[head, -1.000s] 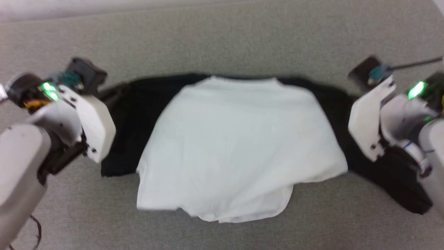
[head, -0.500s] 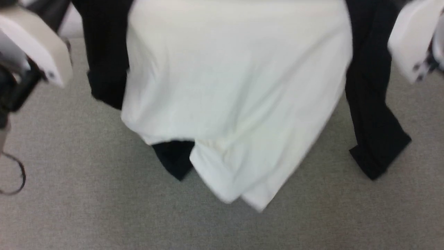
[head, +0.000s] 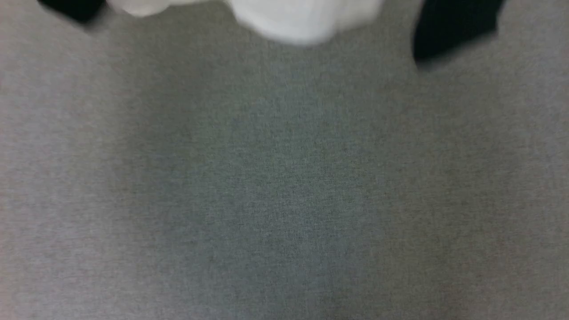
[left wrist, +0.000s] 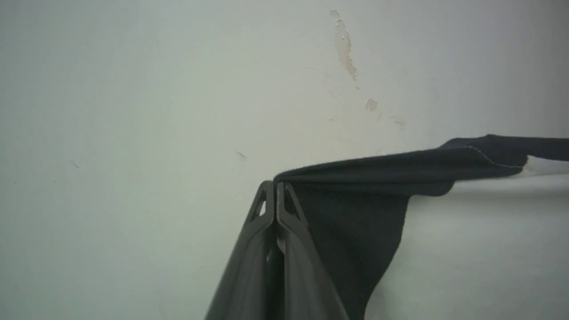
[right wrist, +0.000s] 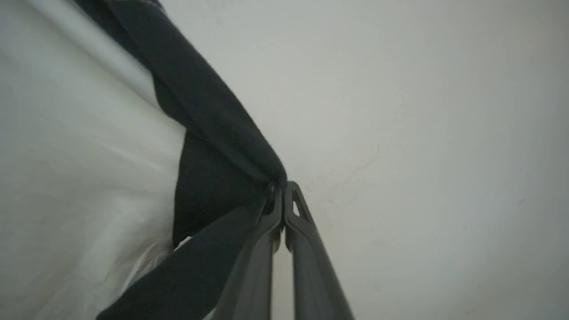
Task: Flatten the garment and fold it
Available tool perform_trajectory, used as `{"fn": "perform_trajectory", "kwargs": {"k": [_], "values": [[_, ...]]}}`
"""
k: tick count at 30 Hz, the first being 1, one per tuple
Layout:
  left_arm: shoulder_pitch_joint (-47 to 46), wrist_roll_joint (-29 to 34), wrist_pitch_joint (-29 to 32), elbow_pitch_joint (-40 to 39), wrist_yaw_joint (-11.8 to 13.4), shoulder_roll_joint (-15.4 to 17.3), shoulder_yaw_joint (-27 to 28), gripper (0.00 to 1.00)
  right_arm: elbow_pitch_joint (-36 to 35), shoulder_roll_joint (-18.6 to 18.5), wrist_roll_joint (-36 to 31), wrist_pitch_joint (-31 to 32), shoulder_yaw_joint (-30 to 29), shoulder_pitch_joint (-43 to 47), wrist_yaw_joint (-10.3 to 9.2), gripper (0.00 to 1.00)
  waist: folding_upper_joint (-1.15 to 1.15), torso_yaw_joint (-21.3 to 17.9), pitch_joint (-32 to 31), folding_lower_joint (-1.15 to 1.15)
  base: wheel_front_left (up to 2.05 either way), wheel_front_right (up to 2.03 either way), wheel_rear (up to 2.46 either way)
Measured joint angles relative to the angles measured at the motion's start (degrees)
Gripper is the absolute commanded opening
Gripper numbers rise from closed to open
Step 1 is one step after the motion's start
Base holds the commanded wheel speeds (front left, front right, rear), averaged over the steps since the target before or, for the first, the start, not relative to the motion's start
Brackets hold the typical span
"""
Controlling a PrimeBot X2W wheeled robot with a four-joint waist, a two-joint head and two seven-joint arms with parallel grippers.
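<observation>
Since our left gripper [left wrist: 274, 189] and right gripper [right wrist: 282, 189] each clamp a black sleeve [left wrist: 355, 222], the garment [head: 302, 20] hangs spread at frame top, probably for laying flat.

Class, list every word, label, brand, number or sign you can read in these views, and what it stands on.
No text can be read anywhere.
The garment shows plain black and white cloth, blurred in the head view.
The pale wall has chipped paint but no lettering.
The grey surface is unmarked.
</observation>
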Motion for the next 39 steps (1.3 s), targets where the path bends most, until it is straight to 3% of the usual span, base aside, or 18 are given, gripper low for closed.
{"fn": "perform_trajectory", "kwargs": {"k": [3, 8, 15, 22, 28, 33, 39], "values": [[-4.8, 0.1, -3.7, 0.9, 1.5, -2.4, 1.7, 0.00, 2.3, 1.5, -3.5, -4.2, -2.2, -5.5, 0.23, 0.00, 0.00, -0.3, 3.0, 0.00, 0.00, 0.00, 0.00], [-9.7, 1.3, -8.9, 3.1, 1.7, -3.8, 2.3, 0.00, 6.4, 3.7, -8.8, -11.3, -4.5, -12.1, 0.23, 0.00, 0.00, -0.7, 7.4, 0.00, 0.00, 0.00, 0.00], [-7.5, 2.5, -10.9, 8.2, 0.2, -4.3, 0.0, 0.00, 12.7, 4.5, -8.9, -17.5, -2.1, -10.2, 0.23, 0.00, 0.00, -0.6, 10.7, 0.00, 0.00, 0.00, 0.00], [6.6, 3.3, -9.4, 11.5, -2.6, -1.3, -4.8, 0.00, 14.6, 4.1, -1.5, -20.4, 4.9, 4.7, 0.21, 0.00, 0.00, -0.3, 8.4, -0.02, 0.00, 0.00, 0.00], [25.6, -0.7, -3.7, 6.8, -2.4, 0.8, -7.3, 0.00, 8.4, 1.5, 6.5, -20.5, 8.4, 20.8, 0.14, 0.00, 0.00, 0.1, 4.2, -0.02, 0.00, 0.00, 0.00], [43.7, -7.4, 1.5, -2.2, 0.8, 1.2, -8.0, 0.00, 1.1, -0.3, 10.7, -18.7, 5.4, 36.4, 0.13, 0.00, 0.00, 0.5, -0.2, -0.03, 0.00, 0.00, 0.00], [61.0, -13.1, 4.3, -11.8, 5.1, 2.5, -8.5, 0.00, -6.8, 0.4, 11.1, -15.6, -1.9, 54.7, 0.13, 0.00, 0.00, 0.9, -5.7, -0.04, 0.00, 0.00, 0.00]]}}
